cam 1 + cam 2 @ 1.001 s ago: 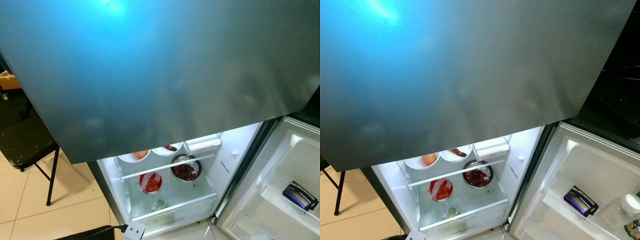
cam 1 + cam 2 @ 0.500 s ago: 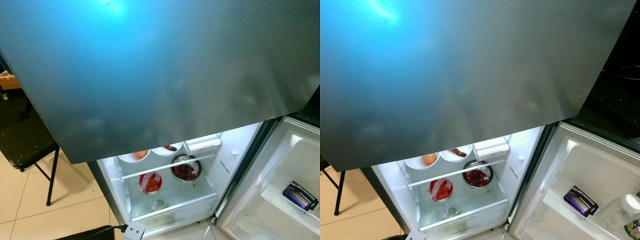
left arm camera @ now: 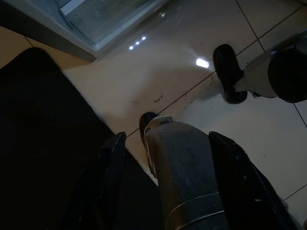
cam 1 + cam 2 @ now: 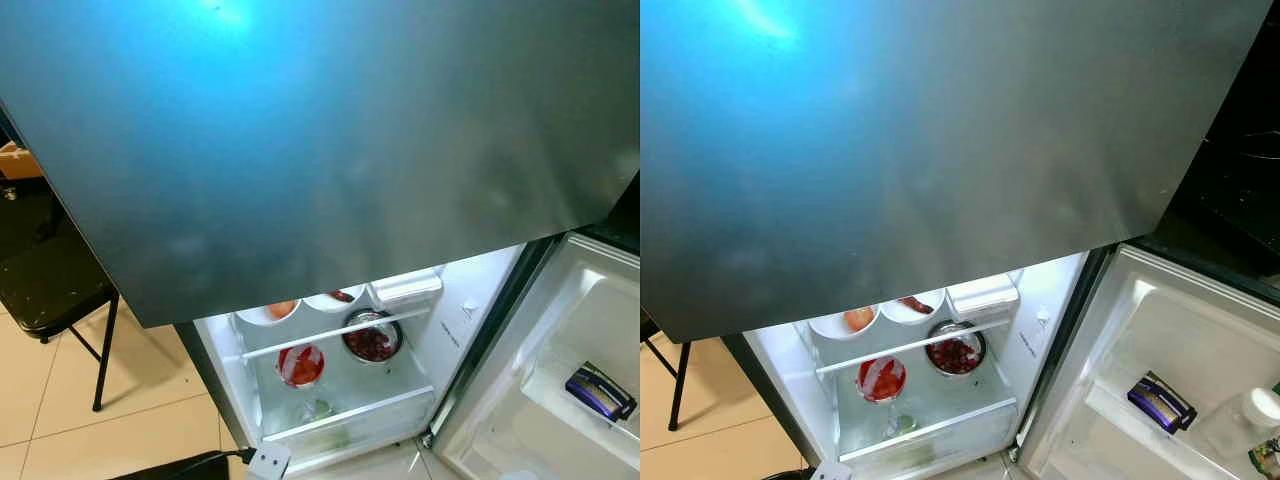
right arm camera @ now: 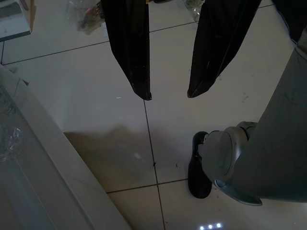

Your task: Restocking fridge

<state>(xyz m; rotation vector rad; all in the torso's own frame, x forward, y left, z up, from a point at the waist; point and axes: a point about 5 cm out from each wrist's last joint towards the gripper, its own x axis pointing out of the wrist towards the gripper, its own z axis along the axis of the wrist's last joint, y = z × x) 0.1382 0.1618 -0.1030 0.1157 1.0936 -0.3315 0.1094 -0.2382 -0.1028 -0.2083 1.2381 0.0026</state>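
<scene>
The fridge's grey upper door (image 4: pixel 320 140) is closed, while the lit lower compartment (image 4: pixel 340 360) stands open. On its shelves are two white bowls (image 4: pixel 270 311), a metal bowl of red food (image 4: pixel 372 340) and a red-filled glass (image 4: pixel 300 365), with something green (image 4: pixel 318 410) below. The open lower door (image 4: pixel 1160 380) swings right and holds a purple box (image 4: pixel 598 392) and a clear bottle (image 4: pixel 1252 412). My left gripper (image 3: pixel 167 136) hangs open over the floor tiles, beside my leg. My right gripper (image 5: pixel 169 95) also hangs open above the tiles, nothing between its fingers.
A black folding chair (image 4: pixel 50 285) stands to the left of the fridge. A white power strip (image 4: pixel 268 462) with a black cable lies on the floor before the fridge. A dark mat (image 3: pixel 43 143) lies by my feet. A black counter (image 4: pixel 1240 180) is at right.
</scene>
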